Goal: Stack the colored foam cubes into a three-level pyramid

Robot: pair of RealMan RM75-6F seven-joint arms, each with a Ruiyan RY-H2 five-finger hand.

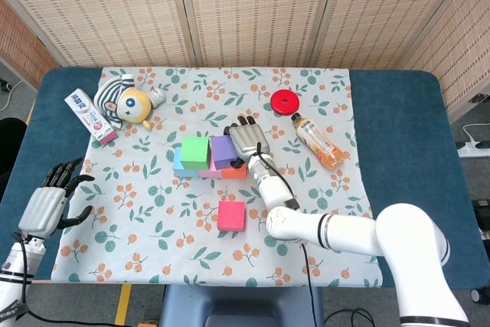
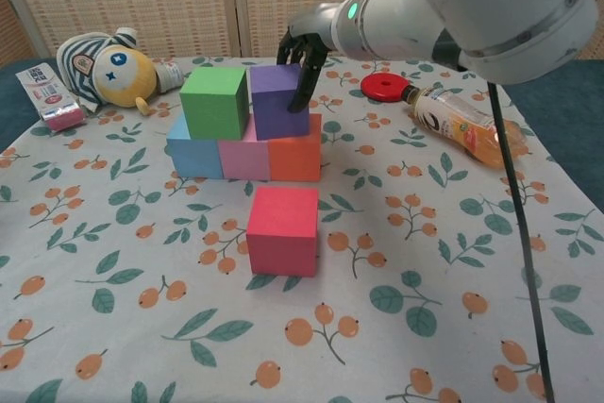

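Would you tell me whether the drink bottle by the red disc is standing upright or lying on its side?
Lying on its side: the bottle rests lengthwise on the cloth, cap end toward the red disc.

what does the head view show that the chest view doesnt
Only the head view shows the left robot hand, open and holding nothing off the cloth's edge, and the blue tabletop around the cloth.

Only the chest view shows the cubes' front faces, so the two levels read clearly: green cube and purple cube on a blue, pink and orange row.

Both show the right robot hand at the purple cube, the loose red cube, the plush toy, the bottle and the red disc.
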